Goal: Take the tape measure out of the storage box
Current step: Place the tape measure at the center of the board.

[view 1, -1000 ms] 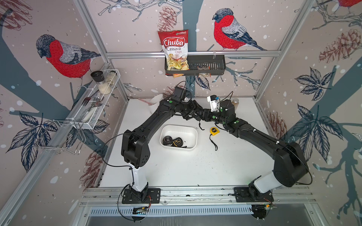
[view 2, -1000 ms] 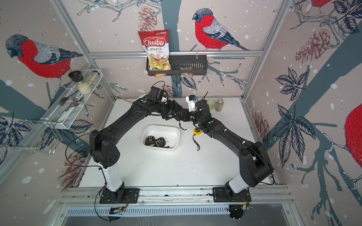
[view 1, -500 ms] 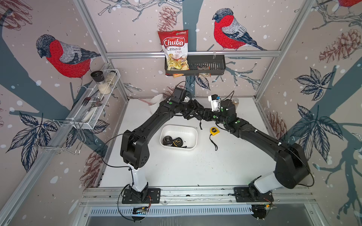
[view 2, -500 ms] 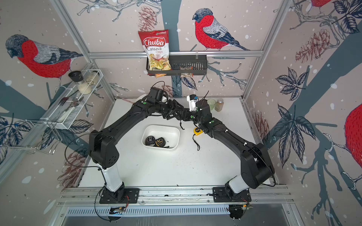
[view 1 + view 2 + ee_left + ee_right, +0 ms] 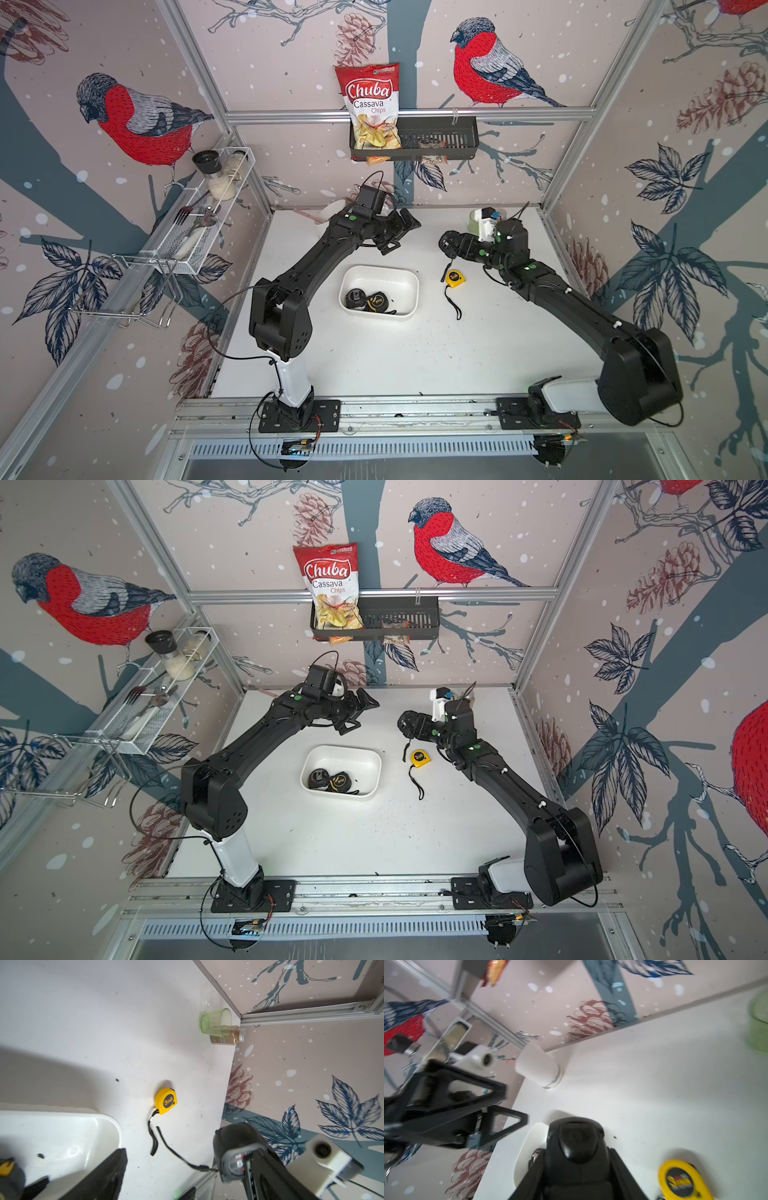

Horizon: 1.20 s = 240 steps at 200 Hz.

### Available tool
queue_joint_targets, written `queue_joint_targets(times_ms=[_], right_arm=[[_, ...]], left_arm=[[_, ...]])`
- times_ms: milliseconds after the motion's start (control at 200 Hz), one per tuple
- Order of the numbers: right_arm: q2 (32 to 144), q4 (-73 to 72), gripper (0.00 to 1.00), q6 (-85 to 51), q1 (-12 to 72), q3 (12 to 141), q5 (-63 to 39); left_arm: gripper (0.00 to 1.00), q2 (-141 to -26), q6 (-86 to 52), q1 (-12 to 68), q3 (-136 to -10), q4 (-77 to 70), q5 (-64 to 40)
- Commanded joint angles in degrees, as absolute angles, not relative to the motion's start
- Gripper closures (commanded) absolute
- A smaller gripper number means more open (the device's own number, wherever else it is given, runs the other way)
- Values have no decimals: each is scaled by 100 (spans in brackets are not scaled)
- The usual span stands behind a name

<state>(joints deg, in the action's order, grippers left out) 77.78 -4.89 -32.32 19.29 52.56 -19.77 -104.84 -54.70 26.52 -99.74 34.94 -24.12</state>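
The left pincer [image 5: 404, 237] and right pincer [image 5: 451, 246], which met half a second ago above the back of the desk [image 5: 374, 365], have drawn apart. The left one stands wide open and empty. The right one grips the black tape measure [image 5: 577, 1140] in the air, outside the storage box [image 5: 386, 272], past its far right corner. A yellow tape measure [image 5: 455, 279] lies just right of the box. The widest open desk runs from the box to the front rail [image 5: 415, 405].
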Motion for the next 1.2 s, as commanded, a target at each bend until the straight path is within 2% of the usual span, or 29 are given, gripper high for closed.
queue_joint_targets(times_ms=[0,160,450,880,1196], right_arm=[[7655,-419,100,-3670,1392,4863,-2114],[7698,-144,100,-3819,771,4331,-2231],[8231,-484,100,-4253,525,3601,-2458],[9282,-561,100,-4373,807,3962,-2625],[9259,127,98,-4161,951,3974,-2157]], left_arm=[[3,-10611,-4338,2643,-10430,4754,-1344],[3,-10896,-3351,2686,-10856,6001,-177],[3,-10705,-3104,2810,-9912,6065,337],[4,-10933,-3055,3109,-9448,5924,564],[4,-10951,-2959,3140,-9286,5966,659]])
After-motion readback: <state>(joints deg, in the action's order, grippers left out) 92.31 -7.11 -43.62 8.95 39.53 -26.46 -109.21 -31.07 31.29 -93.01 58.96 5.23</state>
